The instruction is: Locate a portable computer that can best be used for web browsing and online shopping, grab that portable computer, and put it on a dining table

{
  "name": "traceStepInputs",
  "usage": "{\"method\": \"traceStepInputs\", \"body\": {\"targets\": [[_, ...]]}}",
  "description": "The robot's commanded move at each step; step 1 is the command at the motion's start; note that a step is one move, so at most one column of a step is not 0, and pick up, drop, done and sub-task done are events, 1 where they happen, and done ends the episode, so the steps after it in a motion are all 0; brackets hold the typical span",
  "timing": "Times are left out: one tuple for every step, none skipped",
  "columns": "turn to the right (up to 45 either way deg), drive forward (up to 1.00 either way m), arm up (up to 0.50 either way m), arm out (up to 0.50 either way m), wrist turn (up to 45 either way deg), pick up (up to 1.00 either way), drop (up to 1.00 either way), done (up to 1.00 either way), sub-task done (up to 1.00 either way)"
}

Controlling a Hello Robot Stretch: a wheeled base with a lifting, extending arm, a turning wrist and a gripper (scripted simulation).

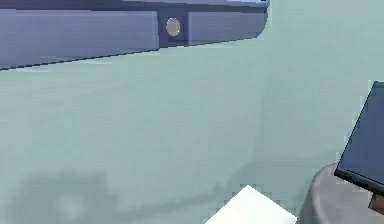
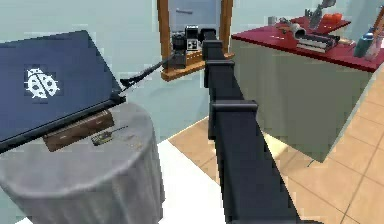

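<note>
Laptop, forward view: laptop (image 1: 366, 140) is a dark flat panel with a thin pale edge, tilted, cut off by the view's right edge.
Support, forward view: it stands over a round grey worktop (image 1: 322, 206) in the lower right corner.
Surroundings, forward view: pale green wall; a blue-grey panel (image 1: 80, 38) with a round knob (image 1: 173, 27) runs across the top; a white block (image 1: 250, 208) sits at the bottom edge, just left of the round worktop.
Laptop, arm side view: dark navy lid with a white emblem, leaning back and facing the camera, at the view's left.
Support, arm side view: it is raised above the round grey worktop (image 2: 95, 180); a brown strip (image 2: 80, 130) lies along its lower edge.
Arm, arm side view: dark square bar (image 2: 235, 130) rises from the bottom edge; two white marked squares (image 2: 190, 40) at its far end.
End effector, arm side view: end effector (image 2: 127, 83) reaches left from the squares, thin fingers ending at the laptop's right edge.
Relation: contact or a small gap cannot be told.
Finger spread: cannot tell.
Held: cannot tell whether it holds anything.
Background, arm side view: wooden frame (image 2: 163, 30) on the wall; red-topped counter (image 2: 290, 50) at the right carrying small items (image 2: 320, 25); tiled floor (image 2: 350, 180).
</note>
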Motion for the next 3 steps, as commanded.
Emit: {"method": "traceStepInputs", "body": {"targets": [[0.0,0.00,0.00,0.00,0.0,0.00,1.00,0.00,0.00],[0.0,0.00,0.00,-0.10,0.0,0.00,0.00,0.00,0.00],[0.0,0.00,0.00,0.00,0.0,0.00,0.00,1.00,0.00]]}}
